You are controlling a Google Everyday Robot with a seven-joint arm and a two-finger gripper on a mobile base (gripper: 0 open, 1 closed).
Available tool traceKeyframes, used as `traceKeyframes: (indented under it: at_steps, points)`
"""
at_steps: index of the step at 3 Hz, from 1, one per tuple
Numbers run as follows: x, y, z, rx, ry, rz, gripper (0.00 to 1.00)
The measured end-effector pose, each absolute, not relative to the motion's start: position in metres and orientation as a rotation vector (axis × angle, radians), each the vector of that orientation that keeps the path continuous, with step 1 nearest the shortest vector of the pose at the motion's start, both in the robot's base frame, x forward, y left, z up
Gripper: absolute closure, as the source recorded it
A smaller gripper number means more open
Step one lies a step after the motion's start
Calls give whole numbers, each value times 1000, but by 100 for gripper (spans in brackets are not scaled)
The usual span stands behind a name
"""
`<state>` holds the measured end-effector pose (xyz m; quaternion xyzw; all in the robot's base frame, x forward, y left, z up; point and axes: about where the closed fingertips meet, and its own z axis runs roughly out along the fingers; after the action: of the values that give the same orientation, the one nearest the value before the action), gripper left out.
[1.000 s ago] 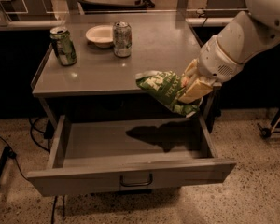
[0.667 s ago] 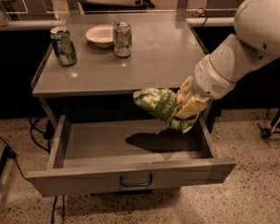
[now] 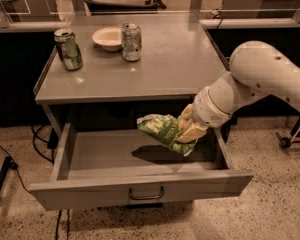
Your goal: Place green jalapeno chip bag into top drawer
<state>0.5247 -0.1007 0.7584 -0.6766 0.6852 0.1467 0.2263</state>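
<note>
Gripper: the gripper (image 3: 188,129) hangs over the right part of the open drawer, below the near edge of the table top and just above the drawer's floor.
Grip: its tan fingers (image 3: 194,132) are clenched on the right end of the green jalapeno chip bag (image 3: 161,130).
Chip bag: crinkled green foil with pale lettering, held in the air inside the drawer opening. It appears not to touch the drawer floor, and it is tilted, with its right end lower than its left.
Bag relative to gripper: the bag sticks out to the left of the gripper. Its free end points toward the middle of the drawer, and its gripped end is partly hidden by the fingers.
Top drawer: the top drawer (image 3: 80,193) is pulled far out toward the near side, with its grey interior in plain view. The dark pull handle (image 3: 146,194) sits at the centre of the front panel.
Shadow: a dark shadow (image 3: 157,155) lies on the drawer floor under the bag and slightly nearer.
Arm: the white arm (image 3: 262,79) comes in from the right and bends down to the gripper at the drawer's right wall.
Table: on the grey table (image 3: 175,69), stand a green soda can (image 3: 68,49) at the left and a silver can (image 3: 131,42) near the middle. A small pale bowl (image 3: 108,37) sits between them, a little farther back.
Floor: the floor is speckled, with dark cables (image 3: 10,169) to the left of the drawer.
</note>
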Motion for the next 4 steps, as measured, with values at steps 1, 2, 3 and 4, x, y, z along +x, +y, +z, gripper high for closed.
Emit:
traceKeyframes:
  at_steps: [1, 2, 3, 4]
  points:
    - [541, -84, 712, -1878, 1850, 416, 100]
    - [547, -73, 682, -1897, 1843, 432, 100]
    - [540, -61, 660, -1926, 1831, 470, 100]
    - [535, -52, 645, -1942, 1818, 495, 100]
